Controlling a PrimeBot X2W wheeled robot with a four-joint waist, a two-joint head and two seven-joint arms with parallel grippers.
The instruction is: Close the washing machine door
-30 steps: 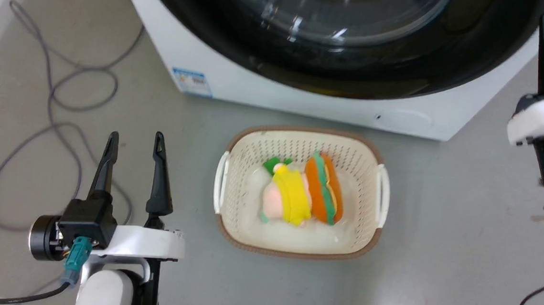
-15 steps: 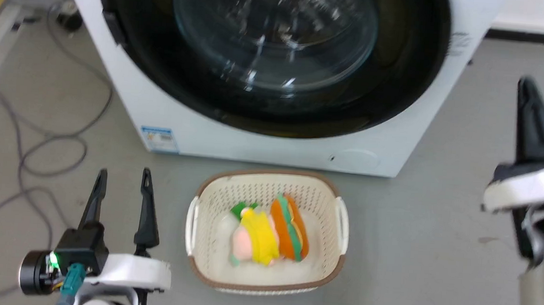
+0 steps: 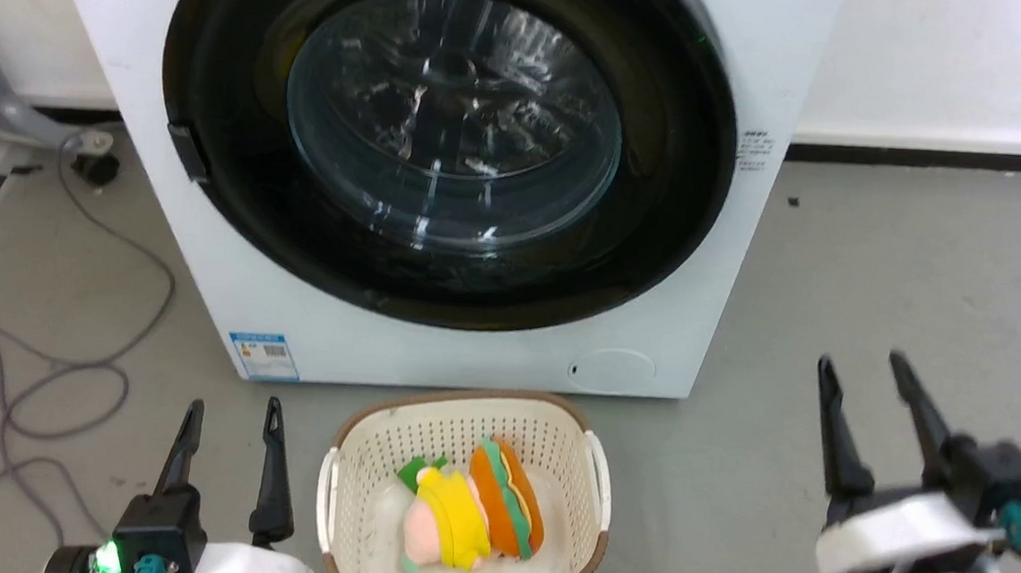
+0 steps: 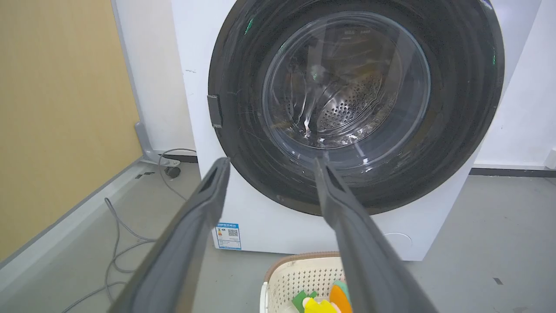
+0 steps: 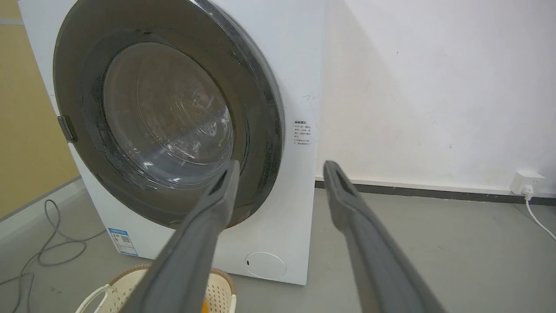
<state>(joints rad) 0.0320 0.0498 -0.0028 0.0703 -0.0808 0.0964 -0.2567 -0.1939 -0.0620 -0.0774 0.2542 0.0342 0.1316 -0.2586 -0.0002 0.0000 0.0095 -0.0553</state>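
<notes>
The washing machine [image 3: 205,283] is a white box standing on the grey floor. Its door [image 3: 660,198], a glossy black ring around a bulging glass window, lies flat against the front. The door also shows in the left wrist view [image 4: 460,108] and the right wrist view [image 5: 82,78], with the steel drum visible through the glass. My left gripper [image 3: 234,404] is open at the lower left, short of the machine, with nothing between its fingers [image 4: 272,161]. My right gripper [image 3: 859,359] is open at the lower right, off the machine's right corner [image 5: 282,163], also holding nothing.
A cream perforated basket [image 3: 330,490] with plush toys [image 3: 467,517] stands on the floor just before the machine, between my grippers. Grey cable [image 3: 64,372] loops on the floor at left. A yellow panel [image 4: 56,108] lines the left side; a wall socket [image 5: 527,180] sits at right.
The head camera has lifted, so the machine and basket slid down the picture. My right gripper has moved sideways, from the right edge to the lower right of the picture. The door looks flat throughout.
</notes>
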